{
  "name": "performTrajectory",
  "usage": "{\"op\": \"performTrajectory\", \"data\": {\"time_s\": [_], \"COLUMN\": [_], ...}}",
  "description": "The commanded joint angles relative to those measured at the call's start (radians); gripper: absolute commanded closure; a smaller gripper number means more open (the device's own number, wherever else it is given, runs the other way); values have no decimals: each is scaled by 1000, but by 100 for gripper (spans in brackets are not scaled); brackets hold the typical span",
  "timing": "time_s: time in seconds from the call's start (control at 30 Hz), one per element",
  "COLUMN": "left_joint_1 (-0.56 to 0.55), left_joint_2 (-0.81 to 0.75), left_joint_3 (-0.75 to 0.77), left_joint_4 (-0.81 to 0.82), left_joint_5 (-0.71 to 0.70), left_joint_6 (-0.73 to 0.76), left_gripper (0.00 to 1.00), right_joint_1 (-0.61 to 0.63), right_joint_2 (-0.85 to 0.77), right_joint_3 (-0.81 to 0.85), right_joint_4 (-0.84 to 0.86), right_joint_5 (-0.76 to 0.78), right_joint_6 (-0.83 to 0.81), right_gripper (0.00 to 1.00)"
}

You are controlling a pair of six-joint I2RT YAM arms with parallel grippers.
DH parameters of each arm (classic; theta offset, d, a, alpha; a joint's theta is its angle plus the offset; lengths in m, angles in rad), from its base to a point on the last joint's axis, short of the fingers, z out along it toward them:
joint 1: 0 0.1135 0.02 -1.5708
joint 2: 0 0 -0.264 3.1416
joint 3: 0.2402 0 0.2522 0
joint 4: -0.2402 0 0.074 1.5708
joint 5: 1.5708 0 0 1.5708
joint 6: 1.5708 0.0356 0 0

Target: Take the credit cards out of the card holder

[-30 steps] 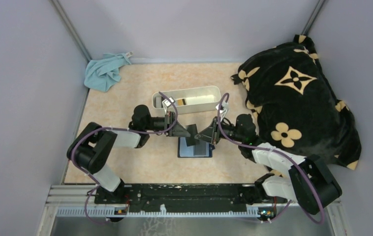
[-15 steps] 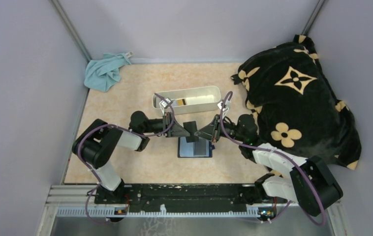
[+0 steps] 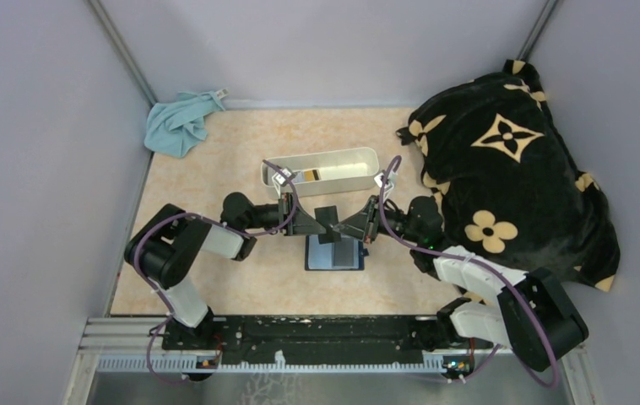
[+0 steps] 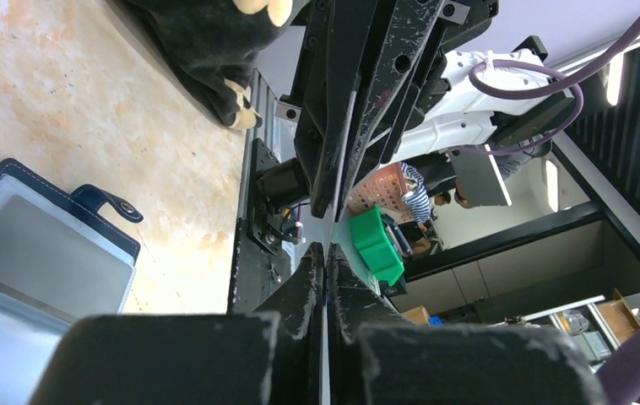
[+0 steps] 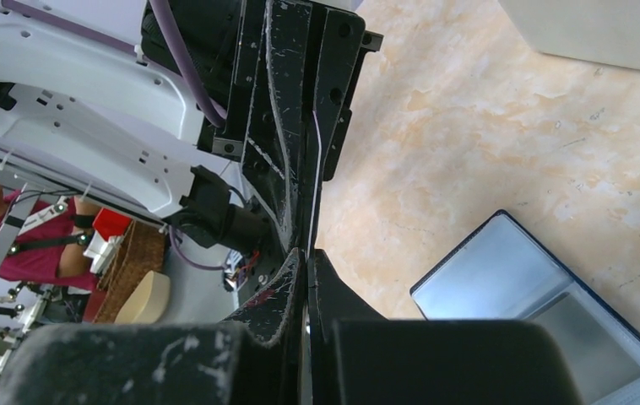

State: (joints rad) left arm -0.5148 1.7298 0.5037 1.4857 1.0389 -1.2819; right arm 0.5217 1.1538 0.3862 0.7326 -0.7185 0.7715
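The card holder (image 3: 334,254) lies open and flat on the table, dark navy outside and pale blue inside. It also shows in the left wrist view (image 4: 46,245) and the right wrist view (image 5: 536,295). Just above its far edge a dark credit card (image 3: 327,221) is held in the air, edge-on in both wrist views (image 4: 331,229) (image 5: 312,169). My left gripper (image 3: 315,222) (image 4: 325,250) is shut on its left end. My right gripper (image 3: 339,228) (image 5: 306,253) is shut on its right end, facing the left one.
A long white tray (image 3: 321,170) with cards (image 3: 310,175) in it stands just beyond the grippers. A light blue cloth (image 3: 180,123) lies at the far left corner. A black flowered blanket (image 3: 511,169) fills the right side.
The left arm has shifted and its gripper has let go and closed again on the card's left end. The right gripper has closed on the other end. The card sits slightly higher.
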Motion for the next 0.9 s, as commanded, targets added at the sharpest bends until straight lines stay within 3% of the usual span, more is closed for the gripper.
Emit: {"op": "performTrajectory", "data": {"time_s": [0.0,0.1,0.17,0.27,0.33,0.53,0.7,0.87], "left_joint_1": [7,37,68,154,203,304,312,314], "left_joint_2": [-7,-35,-67,-86,-80,10,67,60], "left_joint_3": [3,39,92,264,363,629,903,978], "left_joint_4": [85,-7,-232,-715,-911,-1193,-1680,-1881], "left_joint_5": [-22,-21,-22,-70,-131,-135,-380,-523], "left_joint_6": [2,44,142,386,496,557,773,876], "left_gripper": [100,100,100,100,100,100,100,100], "right_joint_1": [5,6,6,5,5,4,4,4], "right_joint_2": [-36,-63,-88,-95,-79,-25,-2,24], "right_joint_3": [-5,-4,0,18,19,-23,-37,-25], "right_joint_4": [34,-17,-82,-192,-226,-167,-162,-172], "right_joint_5": [15,64,120,192,206,182,190,198], "right_joint_6": [-18,-39,-76,-152,-180,-158,-165,-186], "right_gripper": [93,54,45,44,44,44,45,45]}}
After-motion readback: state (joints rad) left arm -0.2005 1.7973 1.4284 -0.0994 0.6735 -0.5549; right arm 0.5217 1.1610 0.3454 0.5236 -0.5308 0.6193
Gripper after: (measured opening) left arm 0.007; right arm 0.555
